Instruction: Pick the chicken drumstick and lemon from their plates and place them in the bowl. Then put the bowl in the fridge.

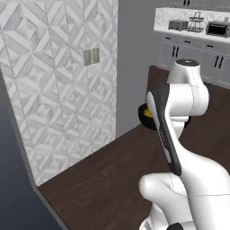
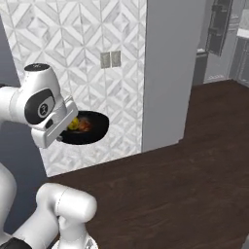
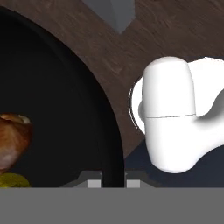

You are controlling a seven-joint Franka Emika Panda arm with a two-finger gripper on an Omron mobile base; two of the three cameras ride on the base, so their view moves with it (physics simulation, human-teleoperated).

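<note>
Fridge, tall and grey (image 2: 168, 73): it stands farther back, beyond the patterned grey-white tiled wall (image 2: 82, 44), ahead and to the right of the carried load in the right base view. Its door stands open.

Dark wooden floor (image 2: 185, 185): lies below the arm, well apart from the load.

Wide, shallow, glossy black bowl (image 2: 90, 129): held level in the air, rim up, just left of the grey wall panel.

Two-finger gripper (image 3: 113, 180): the jaws are clamped over the bowl's rim, one tip on each side, as the hand view shows. The bowl body extends away from the jaws.

Reddish-brown chicken drumstick (image 3: 13, 140): lies inside the bowl. Its bone end is hidden, so its long axis cannot be told.

Yellow-olive lemon (image 3: 13, 180): rests in the bowl, touching the drumstick.

Judgement: both items are loaded; the step remaining is delivery into the fridge.
</note>
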